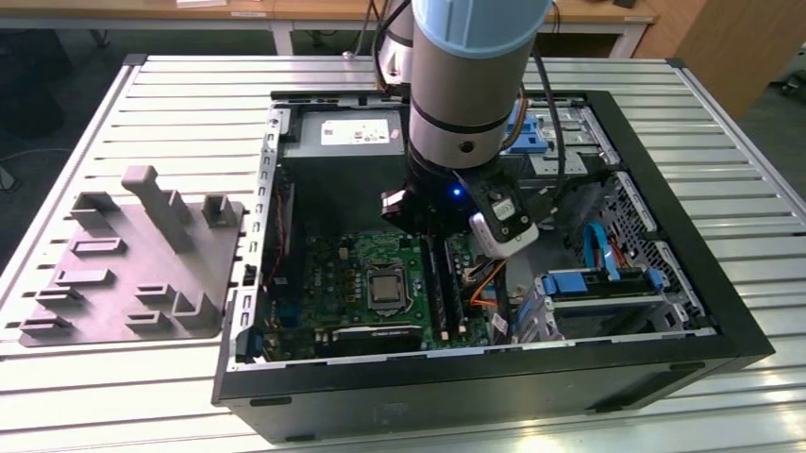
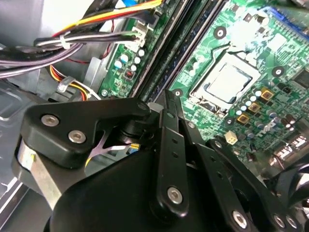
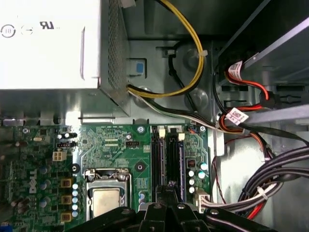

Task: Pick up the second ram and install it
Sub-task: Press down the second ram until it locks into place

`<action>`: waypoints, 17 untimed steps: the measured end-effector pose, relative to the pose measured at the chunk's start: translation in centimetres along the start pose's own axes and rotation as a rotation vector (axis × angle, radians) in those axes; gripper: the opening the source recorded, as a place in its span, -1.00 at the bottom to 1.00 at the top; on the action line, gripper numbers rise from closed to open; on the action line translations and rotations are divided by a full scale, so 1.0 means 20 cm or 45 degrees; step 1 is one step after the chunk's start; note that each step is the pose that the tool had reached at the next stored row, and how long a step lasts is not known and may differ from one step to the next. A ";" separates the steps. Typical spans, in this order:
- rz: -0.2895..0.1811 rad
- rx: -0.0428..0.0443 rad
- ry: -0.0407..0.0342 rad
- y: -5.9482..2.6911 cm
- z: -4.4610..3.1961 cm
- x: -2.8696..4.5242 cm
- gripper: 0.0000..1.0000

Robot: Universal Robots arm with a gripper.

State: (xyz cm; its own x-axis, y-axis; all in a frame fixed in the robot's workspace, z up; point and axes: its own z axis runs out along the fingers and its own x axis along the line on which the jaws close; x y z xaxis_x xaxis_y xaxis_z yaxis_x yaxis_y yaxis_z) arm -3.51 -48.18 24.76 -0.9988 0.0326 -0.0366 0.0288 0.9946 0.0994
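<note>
My gripper (image 1: 435,236) reaches down into the open computer case (image 1: 705,326), over the green motherboard (image 1: 359,260). In both wrist views its black fingertips (image 3: 169,187) (image 2: 167,99) are pressed together, directly above the long black memory slots (image 3: 169,154) (image 2: 181,53) beside the processor socket (image 3: 107,193). The slot beside the fingertips holds a thin stick with a blue-green edge (image 3: 181,164), standing edge-up. Whether this is the second ram I cannot tell. Nothing shows between the fingers.
A grey plastic tray with upright pegs (image 1: 132,260) lies on the slatted table at the exterior view's left. Inside the case are the power supply (image 1: 340,137), cable bundles (image 3: 270,169) and blue drive brackets (image 1: 598,283) close to the slots.
</note>
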 end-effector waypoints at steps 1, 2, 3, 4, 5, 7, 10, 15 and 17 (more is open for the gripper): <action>0.000 0.000 -0.0001 0.006 0.003 0.000 -0.80; 0.000 0.000 -0.0001 0.010 0.005 0.000 -0.80; 0.000 -0.001 0.0000 0.015 0.008 0.001 -0.80; 0.000 -0.001 -0.0001 0.020 0.011 0.001 -0.80; 0.000 -0.001 -0.0001 0.025 0.015 0.001 -0.80; 0.000 -0.002 0.0000 0.035 0.022 0.002 -0.80; 0.000 -0.005 0.0001 0.052 0.036 0.003 -0.80; 0.000 -0.005 0.0001 0.058 0.040 0.003 -0.80; 0.000 -0.005 0.0001 0.059 0.040 0.003 -0.80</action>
State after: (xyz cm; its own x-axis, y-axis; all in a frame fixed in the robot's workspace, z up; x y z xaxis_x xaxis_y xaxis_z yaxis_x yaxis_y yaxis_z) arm -3.51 -46.92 24.09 -0.9988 0.0327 -0.0365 0.0287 0.9942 0.1035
